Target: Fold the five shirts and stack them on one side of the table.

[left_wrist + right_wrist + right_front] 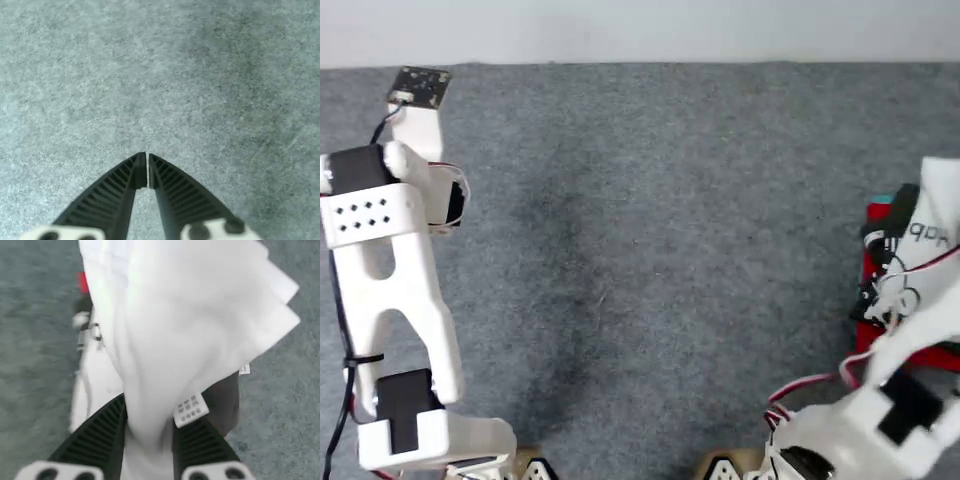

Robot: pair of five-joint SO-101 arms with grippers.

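My right gripper [148, 412] is shut on a white shirt [190, 315], which hangs bunched up from between its fingers. Under it lie a dark shirt [228, 400] and a bit of red cloth [82, 282]. In the high view the white shirt [932, 215] is at the table's right edge, over a red shirt [876, 335] and a teal edge [886, 199]. My left gripper [146, 159] is shut with nothing in it, well above the bare grey felt [200, 75]. Its arm [390, 250] stands at the far left.
Grey felt [650, 250] covers the table, and the wide middle holds no objects. A pale wall runs along the far edge. The pile of shirts sits under the right arm [880, 410] at the right edge.
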